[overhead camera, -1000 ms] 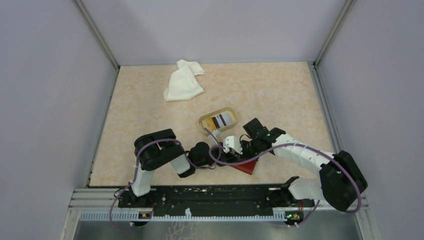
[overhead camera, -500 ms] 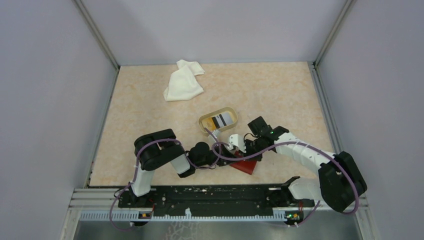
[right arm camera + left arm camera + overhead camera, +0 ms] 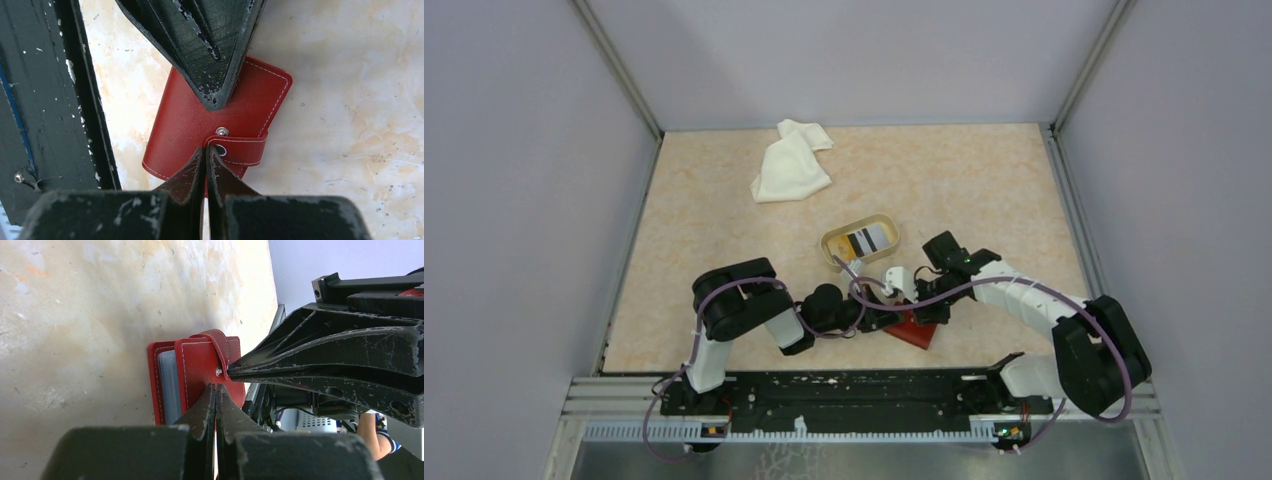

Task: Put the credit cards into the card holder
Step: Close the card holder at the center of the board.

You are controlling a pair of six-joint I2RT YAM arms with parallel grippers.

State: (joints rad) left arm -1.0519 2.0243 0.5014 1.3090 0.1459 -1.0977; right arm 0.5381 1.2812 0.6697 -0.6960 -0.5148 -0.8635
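Top view: you see only a corner of the card holder point(image 3: 919, 336), rest under the arms point(image 3: 1014, 298); credit cards point(image 3: 864, 240) in dish point(image 3: 827, 246) too small to count, perhaps three. L wrist view: holder's inside unclear.

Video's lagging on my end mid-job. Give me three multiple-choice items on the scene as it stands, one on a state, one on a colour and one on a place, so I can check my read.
1. The small red leather-like folding card holder has a snap strap that is
A) snapped shut
B) undone, its metal stud bare
C) cut off

2. The crumpled cloth lying far from the arms is
A) blue
B) white
C) black

3. The dark-striped plastic credit cards lie
A) on the cloth
B) inside the card holder
C) in the tan oval shallow dish

Answers:
1 B: the right wrist view shows the stud uncovered beside the strap's end.
2 B: it is plainly white in the top view.
3 C: the top view shows them inside the dish's rim.
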